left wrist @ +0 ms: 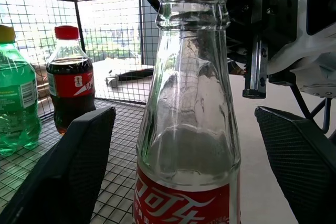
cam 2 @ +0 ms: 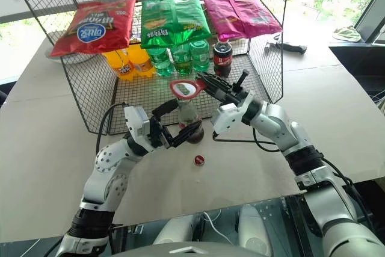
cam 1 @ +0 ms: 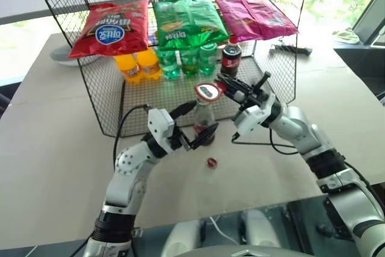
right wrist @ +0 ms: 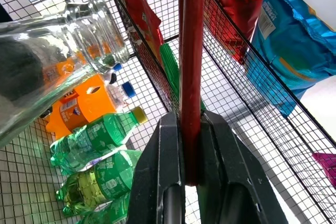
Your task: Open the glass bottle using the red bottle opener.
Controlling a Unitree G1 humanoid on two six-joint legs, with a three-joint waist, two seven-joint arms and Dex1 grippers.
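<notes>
Bottle (cam 1: 203, 120): you're seeing one, uncapped, standing mid-table (cam 1: 54, 142) before the wire rack (cam 1: 102, 103).
Opener (cam 1: 208, 91): one, right claw (cam 1: 224, 82) clamping it above the bottle's mouth.
Left claw (cam 1: 194, 123): gaping wide around the bottle.
Cap (cam 1: 211, 162): one, lying nearer you.

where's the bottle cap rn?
The red bottle cap lies on the table just in front of the glass bottle, between the two arms in the head views.
</notes>
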